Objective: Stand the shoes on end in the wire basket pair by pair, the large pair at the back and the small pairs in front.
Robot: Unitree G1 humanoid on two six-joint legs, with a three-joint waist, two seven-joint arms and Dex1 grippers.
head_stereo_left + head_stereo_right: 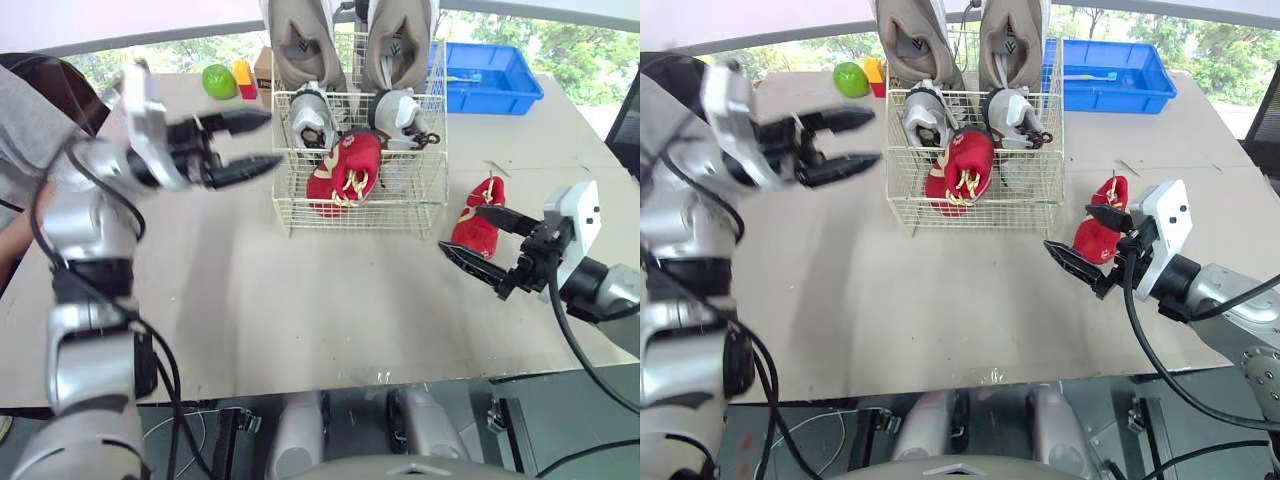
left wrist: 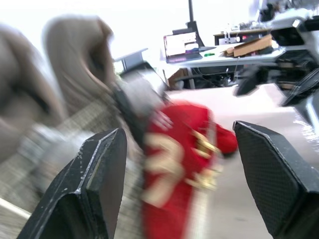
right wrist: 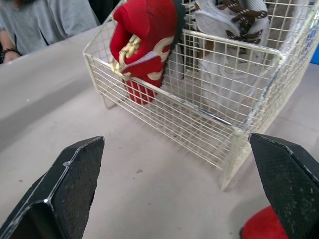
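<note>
Wire basket (image 1: pixel 360 205): tan pair (image 1: pixel 305 45), grey pair (image 1: pixel 313 120), red shoe (image 1: pixel 345 170); left pincer (image 1: pixel 272 140), right pincer (image 1: pixel 462 228) spread.

Open room: basket front right
White wire basket (image 1: pixel 360 215): red fabric shoe (image 1: pixel 345 168) blocks front left, small grey shoes (image 1: pixel 312 122) behind; grey bench (image 1: pixel 300 300) in front bare.

Blue bin (image 1: pixel 500 100), green ball (image 1: pixel 217 80)

Large tan shoes (image 1: pixel 305 45), tops beyond upper edge.
</note>
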